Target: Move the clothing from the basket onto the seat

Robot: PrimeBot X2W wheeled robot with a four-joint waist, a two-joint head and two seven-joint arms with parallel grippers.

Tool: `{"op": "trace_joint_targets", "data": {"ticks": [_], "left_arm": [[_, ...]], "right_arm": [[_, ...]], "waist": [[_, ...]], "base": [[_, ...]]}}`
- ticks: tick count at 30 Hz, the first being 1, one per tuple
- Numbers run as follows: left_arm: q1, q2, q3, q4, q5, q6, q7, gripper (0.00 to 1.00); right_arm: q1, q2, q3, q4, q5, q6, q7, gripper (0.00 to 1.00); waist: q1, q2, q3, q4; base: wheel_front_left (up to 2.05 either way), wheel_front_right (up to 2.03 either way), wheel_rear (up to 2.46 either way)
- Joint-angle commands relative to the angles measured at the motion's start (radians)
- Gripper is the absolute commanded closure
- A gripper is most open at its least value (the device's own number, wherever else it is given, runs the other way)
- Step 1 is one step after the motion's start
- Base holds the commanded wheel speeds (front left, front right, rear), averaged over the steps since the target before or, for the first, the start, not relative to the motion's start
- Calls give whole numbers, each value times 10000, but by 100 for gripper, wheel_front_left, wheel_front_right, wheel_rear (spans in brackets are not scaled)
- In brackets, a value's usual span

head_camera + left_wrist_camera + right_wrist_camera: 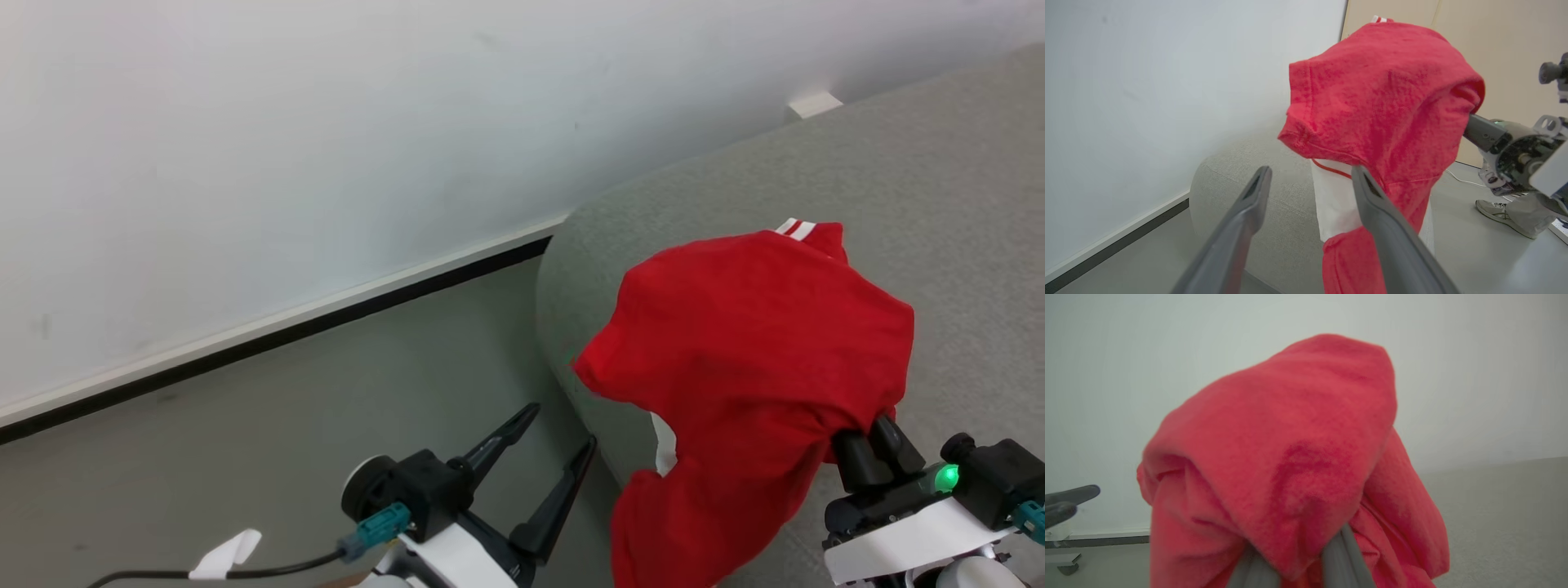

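Backdrop as I see it
White wall (245, 163), dark skirting strip (269, 331), grey floor (286, 425); a person's shoe (1498, 210) on that floor, beige panel (1502, 61) behind.

Head view looks down on the seat (939, 204) corner. Left wrist view faces the clothing (1384, 102) from nearby; right wrist view sits right against it. All three share the clothing

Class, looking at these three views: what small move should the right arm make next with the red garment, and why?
Probably carry it further in over the seat, then lower. The right gripper is shut on the clothing, which hangs in the air with its lower part dangling past the seat's rounded edge toward the floor.
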Motion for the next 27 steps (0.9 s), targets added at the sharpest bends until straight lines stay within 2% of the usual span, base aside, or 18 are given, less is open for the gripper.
{"op": "trace_joint_targets", "data": {"ticks": [1,8,14,20,27], "left_arm": [[-45,-5,8,50,139,30,-100,0],[-146,10,-29,136,171,-3,-156,0],[-459,141,-74,-26,222,-53,46,0],[-1110,264,-104,-323,449,-141,307,0],[-2071,582,7,-822,786,-239,657,0]], "right_arm": [[88,55,-111,-139,-75,-22,-36,100],[97,58,-388,-294,-65,-22,-36,100],[-734,-70,-888,-310,-11,-22,-26,100],[-2277,-464,-2024,72,-117,-22,147,100],[-4819,-1072,-3324,608,30,-22,575,100]], "waist": [[-1,0,148,-317],[-1,0,245,-421],[-1,0,820,-214],[-1,0,2109,467],[-1,0,4094,1248]], "base": [[0,0,0],[0,0,0],[0,0,0],[0,0,0],[0,0,0]]}}
